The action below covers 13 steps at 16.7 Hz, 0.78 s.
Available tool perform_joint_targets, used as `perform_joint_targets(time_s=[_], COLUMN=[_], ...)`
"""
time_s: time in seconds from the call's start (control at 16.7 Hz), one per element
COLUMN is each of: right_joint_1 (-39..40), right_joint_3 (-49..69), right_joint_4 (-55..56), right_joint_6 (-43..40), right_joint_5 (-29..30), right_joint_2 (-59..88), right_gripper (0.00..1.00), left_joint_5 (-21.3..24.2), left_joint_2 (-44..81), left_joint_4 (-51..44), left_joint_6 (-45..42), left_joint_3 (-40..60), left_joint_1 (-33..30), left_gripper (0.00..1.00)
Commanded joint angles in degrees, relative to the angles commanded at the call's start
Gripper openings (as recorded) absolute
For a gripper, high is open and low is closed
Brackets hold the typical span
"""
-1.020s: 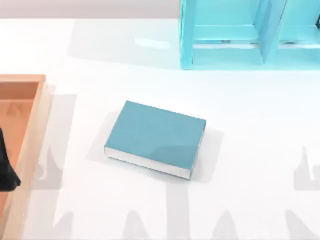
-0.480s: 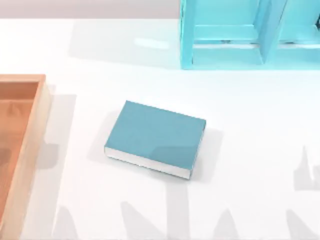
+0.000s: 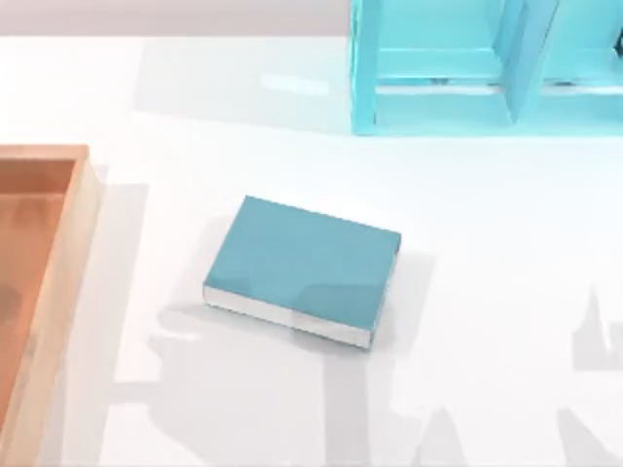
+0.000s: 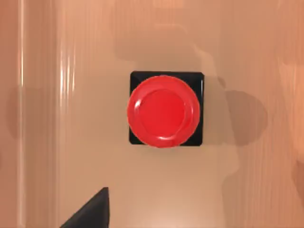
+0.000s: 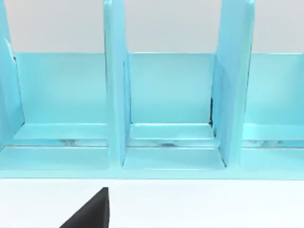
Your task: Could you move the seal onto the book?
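Observation:
The seal (image 4: 164, 110), a glossy red knob on a black square base, stands upright on the floor of a wooden tray (image 4: 256, 190); the left wrist view looks straight down on it from some way above. A dark piece of my left gripper (image 4: 90, 213) juts into that view, apart from the seal. The teal book (image 3: 304, 266) lies closed and flat near the middle of the white table, with nothing on its cover. A dark piece of my right gripper (image 5: 90, 213) shows in the right wrist view, which faces the shelf.
The wooden tray (image 3: 83, 224) runs along the table's left edge. A light cyan shelf unit (image 3: 487, 68) with upright dividers (image 5: 114, 95) stands at the back right. Bare white table lies between the tray and the book.
One second ago my left arm showed as a dark shape over the tray at the top view's left edge; it has since left that view. Arm shadows near the front have spread rightward.

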State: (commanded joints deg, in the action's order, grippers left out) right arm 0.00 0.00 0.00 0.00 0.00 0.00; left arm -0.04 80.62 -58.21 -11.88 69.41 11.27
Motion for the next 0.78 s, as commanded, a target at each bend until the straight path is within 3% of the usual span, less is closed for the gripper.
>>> perform_joint_targets(time_s=[0.42, 0.78], right_joint_1=[0.0, 0.0], right_joint_3=[0.0, 0.0], right_joint_4=[0.0, 0.0], right_joint_6=[0.0, 0.0], right_joint_5=[0.0, 0.0], right_joint_2=[0.0, 0.0], right_gripper=[1.00, 1.00], left_joint_5=[-0.1, -0.1], left_joint_2=[23.5, 26.2], left_joint_4=[-17.4, -19.3], left_joint_6=[-4.0, -4.5], left_joint_3=[22.2, 24.9], left_joint_1=[3.3, 3.7], left_gripper=[1.00, 1.00])
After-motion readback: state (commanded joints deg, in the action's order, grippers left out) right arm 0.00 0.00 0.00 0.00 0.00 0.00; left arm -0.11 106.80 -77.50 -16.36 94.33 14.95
